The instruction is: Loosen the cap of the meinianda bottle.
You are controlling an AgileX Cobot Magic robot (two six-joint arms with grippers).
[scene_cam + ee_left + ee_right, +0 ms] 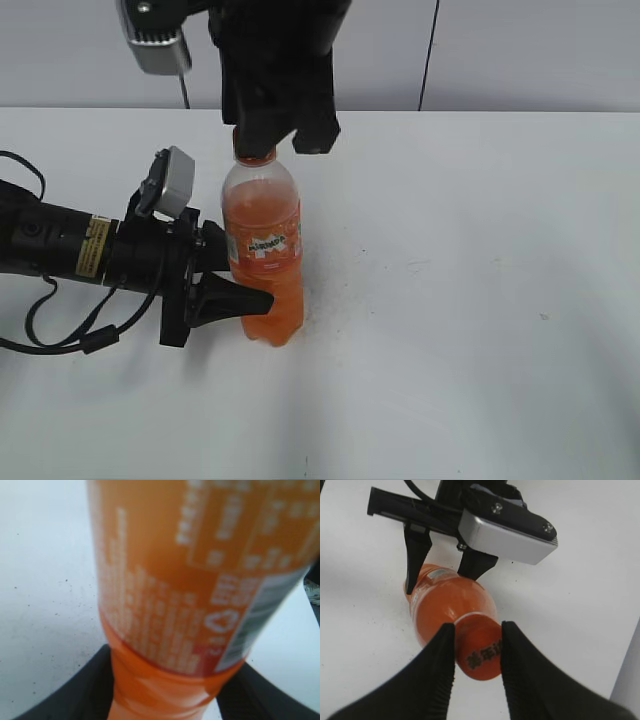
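Exterior view: your meinianda bottle stands upright on the white tabletop, left of centre. Your left hand comes in level from the left, its two fingers clamped on either side of the bottle's lower body. Your right hand comes down from above; in the right wrist view its ribbed fingers press both sides of the orange cap.

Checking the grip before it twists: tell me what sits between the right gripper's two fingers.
The cap of the meinianda bottle sits there; the right gripper has a finger against each side, shown in the right wrist view.
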